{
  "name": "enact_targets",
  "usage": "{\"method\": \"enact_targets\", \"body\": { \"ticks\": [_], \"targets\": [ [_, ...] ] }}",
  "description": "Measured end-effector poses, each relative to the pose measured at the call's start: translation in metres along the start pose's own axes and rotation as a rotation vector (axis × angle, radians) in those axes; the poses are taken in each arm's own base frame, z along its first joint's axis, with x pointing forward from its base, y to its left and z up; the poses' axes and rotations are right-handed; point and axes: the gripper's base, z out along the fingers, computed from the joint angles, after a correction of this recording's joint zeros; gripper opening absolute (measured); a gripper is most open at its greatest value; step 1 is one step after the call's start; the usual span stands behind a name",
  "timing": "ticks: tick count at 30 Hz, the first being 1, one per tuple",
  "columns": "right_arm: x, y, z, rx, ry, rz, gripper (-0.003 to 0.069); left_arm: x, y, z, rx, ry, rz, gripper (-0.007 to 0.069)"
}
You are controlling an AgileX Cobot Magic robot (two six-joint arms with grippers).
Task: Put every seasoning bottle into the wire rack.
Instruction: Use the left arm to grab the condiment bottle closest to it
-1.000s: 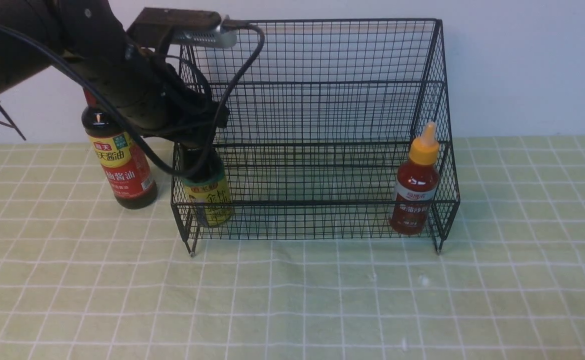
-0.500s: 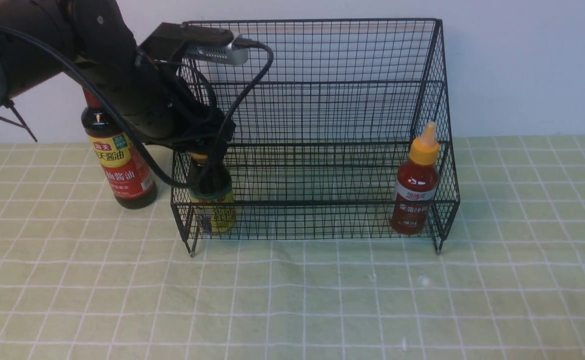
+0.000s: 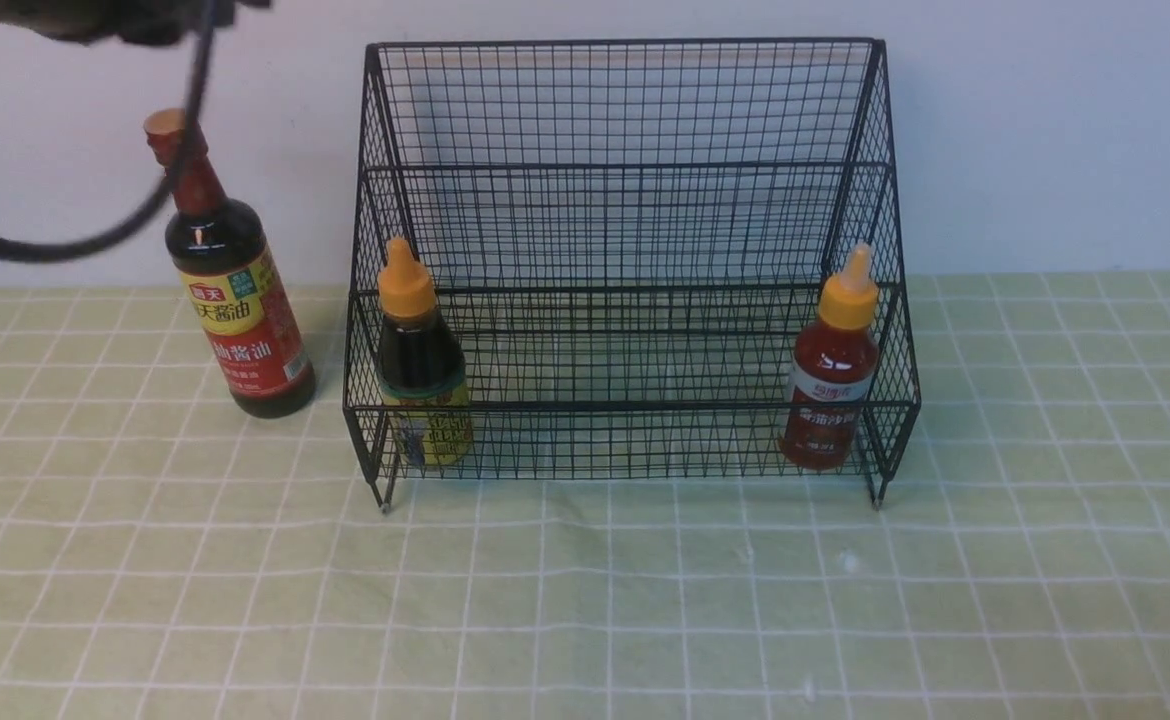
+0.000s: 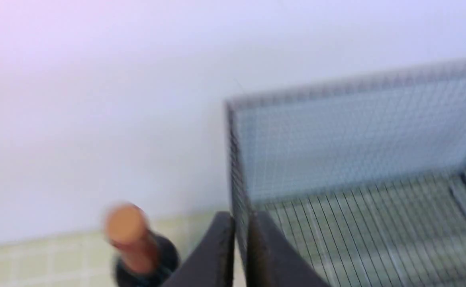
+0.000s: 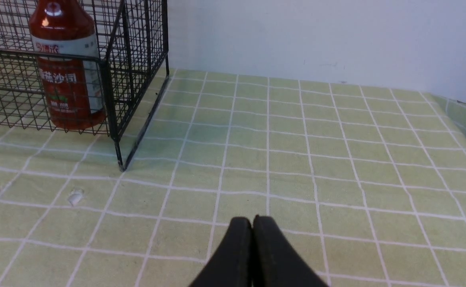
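**Two bottles in the rack, soy bottle outside**

The rack (image 3: 625,407) stands on the checked green cloth (image 3: 585,600) in front of a white wall (image 3: 1045,130). Two bottles stand upright on its lower front tier. The short dark bottle (image 3: 420,370) is at the left end, against the side mesh. The red bottle (image 3: 830,380) is at the right end, and the tier between them is bare. The soy bottle (image 3: 235,290) stands on the cloth outside the rack, just beside its left side and leaning slightly away from it.

The left gripper's fingers are out of the front view, where part of the dark arm shows at the top left and a black cable (image 3: 95,240) loops in front of the soy bottle's neck. Its own blurred wrist view shows the fingers clenched together with nothing between them. They are raised near the rack's (image 4: 356,131) upper left corner, with the soy bottle's cap (image 4: 127,227) lower down and to one side.

The right gripper (image 5: 252,221) is also clenched and empty. It hangs over bare cloth, well apart from the rack's right front leg (image 5: 117,159) and the red bottle (image 5: 67,79).
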Motion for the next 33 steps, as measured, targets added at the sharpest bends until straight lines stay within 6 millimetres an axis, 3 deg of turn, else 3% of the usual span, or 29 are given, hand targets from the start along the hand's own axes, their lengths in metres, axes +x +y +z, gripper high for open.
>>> {"method": "enact_targets", "body": {
  "ticks": [4, 8, 11, 18, 26, 27, 28, 33],
  "targets": [
    [0.000, 0.000, 0.000, 0.000, 0.000, 0.000, -0.0015, -0.011, 0.029, -0.020, -0.096, -0.099, -0.041, -0.0005],
    [0.000, 0.000, 0.000, 0.000, 0.000, 0.000, -0.0015, -0.008, 0.049, -0.020, -0.161, -0.098, -0.067, -0.0006],
    [0.000, 0.000, 0.000, 0.000, 0.000, 0.000, -0.0015, 0.008, 0.062, -0.002, -0.184, -0.047, -0.107, -0.0006],
    [0.000, 0.000, 0.000, 0.000, 0.000, 0.000, -0.0015, 0.023, 0.068, 0.041, -0.150, 0.018, -0.151, 0.0008],
    [0.000, 0.000, 0.000, 0.000, 0.000, 0.000, -0.0015, 0.038, 0.066, 0.076, -0.130, 0.080, -0.143, 0.0204],
    [0.000, 0.000, 0.000, 0.000, 0.000, 0.000, -0.0015, 0.040, 0.063, 0.081, -0.120, 0.090, -0.130, 0.0265],
    [0.000, 0.000, 0.000, 0.000, 0.000, 0.000, -0.0015, 0.041, 0.061, 0.082, -0.117, 0.092, -0.127, 0.0273],
    [0.000, 0.000, 0.000, 0.000, 0.000, 0.000, -0.0015, 0.045, 0.058, 0.096, -0.106, 0.090, -0.092, 0.0461]
  ]
}}
